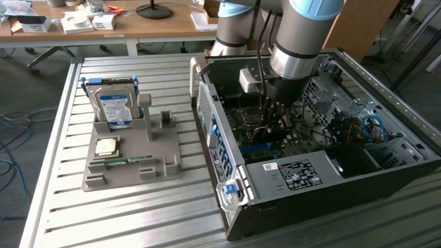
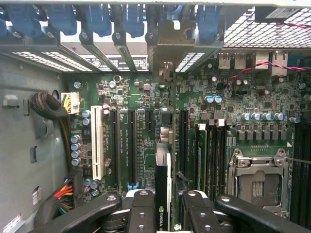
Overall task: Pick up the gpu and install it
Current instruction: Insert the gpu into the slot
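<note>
I've got the gripper (image 2: 163,204) clamped on the gpu (image 2: 163,179) inside the case (image 1: 289,178), over the motherboard (image 2: 146,97) slots (not seated yet, I reckon).

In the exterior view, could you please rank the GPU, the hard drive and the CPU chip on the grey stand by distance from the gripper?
1. GPU: held edge-on between the fingers of the gripper, inside the case.
2. Hard drive: upright at the back of the grey stand, to the exterior view's left of the case.
3. CPU chip: flat on the stand, in front of the drive.
</note>
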Available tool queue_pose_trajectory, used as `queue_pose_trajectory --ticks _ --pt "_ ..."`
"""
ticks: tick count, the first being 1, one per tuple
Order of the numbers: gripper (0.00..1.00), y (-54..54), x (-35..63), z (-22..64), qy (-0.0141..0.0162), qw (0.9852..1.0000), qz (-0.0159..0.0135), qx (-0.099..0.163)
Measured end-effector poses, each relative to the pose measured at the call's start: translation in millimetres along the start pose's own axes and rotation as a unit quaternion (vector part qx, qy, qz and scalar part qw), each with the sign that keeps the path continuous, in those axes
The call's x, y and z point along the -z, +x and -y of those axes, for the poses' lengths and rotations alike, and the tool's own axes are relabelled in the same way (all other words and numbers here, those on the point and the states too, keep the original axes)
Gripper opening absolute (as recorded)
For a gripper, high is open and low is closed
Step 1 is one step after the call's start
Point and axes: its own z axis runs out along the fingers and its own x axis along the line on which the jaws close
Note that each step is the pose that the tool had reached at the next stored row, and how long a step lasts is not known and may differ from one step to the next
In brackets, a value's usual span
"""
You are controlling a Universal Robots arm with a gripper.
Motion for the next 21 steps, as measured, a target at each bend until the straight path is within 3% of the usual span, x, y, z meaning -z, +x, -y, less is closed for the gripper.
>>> queue_pose_trajectory --ticks 21 --pt "0.26 0.0 -2.3 -2.9 0.0002 1.0 0.0 0.0"
